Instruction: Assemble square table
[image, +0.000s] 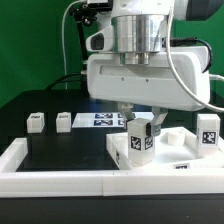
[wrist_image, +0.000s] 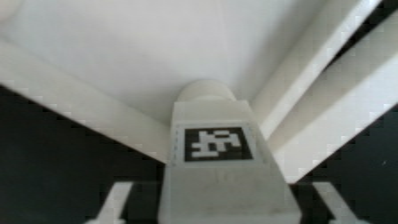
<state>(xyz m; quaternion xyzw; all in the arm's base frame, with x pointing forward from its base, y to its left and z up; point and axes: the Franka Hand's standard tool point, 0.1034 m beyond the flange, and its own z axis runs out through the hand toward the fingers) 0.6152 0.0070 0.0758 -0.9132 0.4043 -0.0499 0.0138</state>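
My gripper (image: 141, 122) hangs over the white square tabletop (image: 170, 152) at the exterior view's right. A white leg with a marker tag (image: 140, 139) stands upright on the tabletop's near corner, between the jaws. In the wrist view the same leg (wrist_image: 217, 140) fills the middle. The fingers (wrist_image: 125, 200) stand on either side of it, and the gripper (wrist_image: 221, 208) is closed on the leg. A second leg (image: 208, 133) stands at the tabletop's far right. Two more legs (image: 37, 122) (image: 65, 120) sit on the black mat at the left.
The marker board (image: 100, 120) lies flat behind the tabletop, partly under the arm. A long white rim (image: 60, 170) borders the black surface at the front and left. The tabletop's raised edges (wrist_image: 311, 90) run close beside the leg.
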